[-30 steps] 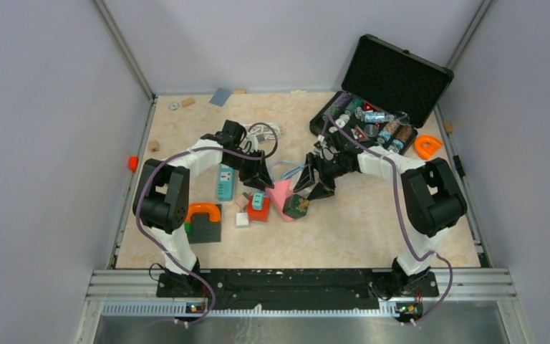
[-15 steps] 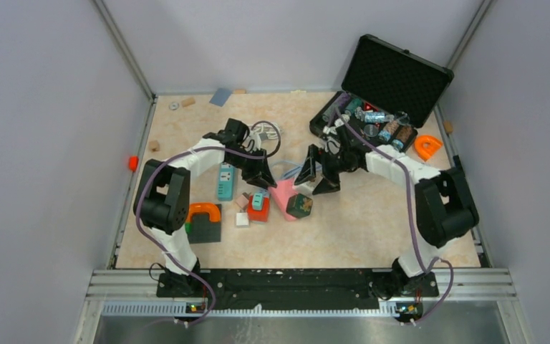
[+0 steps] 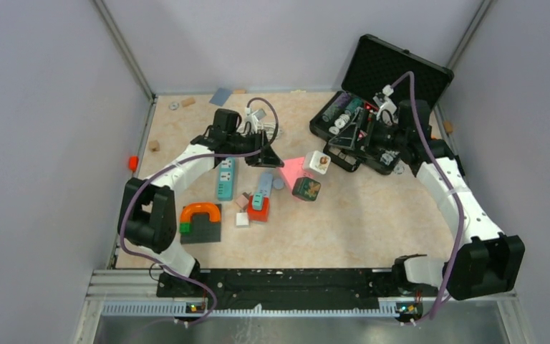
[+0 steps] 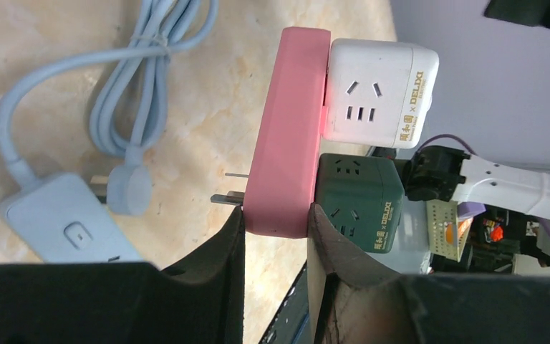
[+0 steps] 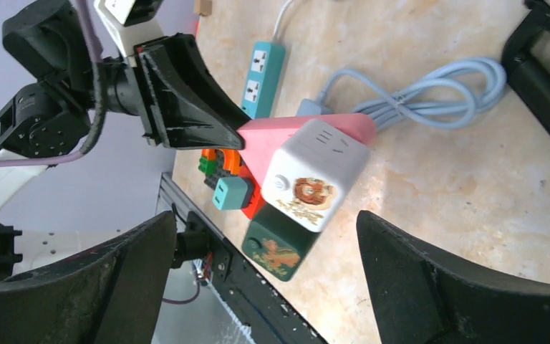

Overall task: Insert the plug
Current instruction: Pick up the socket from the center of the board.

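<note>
My left gripper [image 4: 276,229] is shut on the near end of a pink plug block [image 4: 286,129], whose two metal prongs [image 4: 228,198] stick out to the left. A white cube socket [image 4: 381,93] sits joined to its far right side. A dark green cube socket [image 4: 358,204] rests against it lower down; whether it is joined I cannot tell. In the top view the left gripper [image 3: 268,158] holds the pink block [image 3: 293,170] mid-table. My right gripper [image 3: 349,143] hangs open near the case, apart from the white cube [image 5: 308,183].
A teal power strip [image 3: 225,179] lies left of the pink block, beside a light-blue strip with a coiled cable [image 4: 114,93]. The open black case [image 3: 401,72] full of small parts stands at the back right. An orange arch [image 3: 200,212] on a grey plate sits front left.
The right gripper opened, let go of the white cube on the pink block and drew back right toward the case. The left gripper carried the pink block slightly farther back.
</note>
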You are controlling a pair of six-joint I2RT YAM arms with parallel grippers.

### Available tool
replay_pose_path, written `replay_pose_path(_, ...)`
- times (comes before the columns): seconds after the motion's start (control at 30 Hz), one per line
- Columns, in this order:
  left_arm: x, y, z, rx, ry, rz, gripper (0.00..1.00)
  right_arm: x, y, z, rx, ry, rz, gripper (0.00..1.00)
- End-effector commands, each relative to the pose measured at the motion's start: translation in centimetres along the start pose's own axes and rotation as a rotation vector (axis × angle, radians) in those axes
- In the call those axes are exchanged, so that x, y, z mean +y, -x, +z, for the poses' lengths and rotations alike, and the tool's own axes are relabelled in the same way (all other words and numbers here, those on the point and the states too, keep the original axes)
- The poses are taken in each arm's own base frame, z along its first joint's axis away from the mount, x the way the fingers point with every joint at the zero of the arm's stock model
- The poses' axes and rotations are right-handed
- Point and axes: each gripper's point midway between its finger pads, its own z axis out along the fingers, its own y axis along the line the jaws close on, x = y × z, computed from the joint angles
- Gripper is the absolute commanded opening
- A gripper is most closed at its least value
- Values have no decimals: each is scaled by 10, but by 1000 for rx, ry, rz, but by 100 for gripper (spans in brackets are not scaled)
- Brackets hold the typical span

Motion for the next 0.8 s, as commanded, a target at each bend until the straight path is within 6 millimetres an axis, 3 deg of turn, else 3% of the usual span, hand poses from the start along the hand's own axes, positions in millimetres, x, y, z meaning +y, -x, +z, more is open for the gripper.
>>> replay_pose_path(0.0, -49, 42, -12, -110, -192, 106, 0, 2, 5, -23, -54, 38, -54, 97)
replay_pose_path(0.1, -63, 55, -19, -205, -224, 153, 0, 4, 5, -39, -92, 71, -65, 99)
replay_pose_path(0.23, -87, 70, -37, -279, -244, 200, 0, 10, -16, -36, -18, 201, -62, 99)
replay_pose_path(0.3, -97, 69, -42, -285, -264, 204, 0, 14, -28, -34, 12, 283, -46, 98)
replay_pose_path(0.57, -119, 65, -59, -346, -335, 146, 0, 34, -42, -38, 52, 411, -92, 95)
replay_pose_path(0.77, -139, 67, -74, -373, -365, 169, 0, 41, -33, -29, -10, 460, -84, 85)
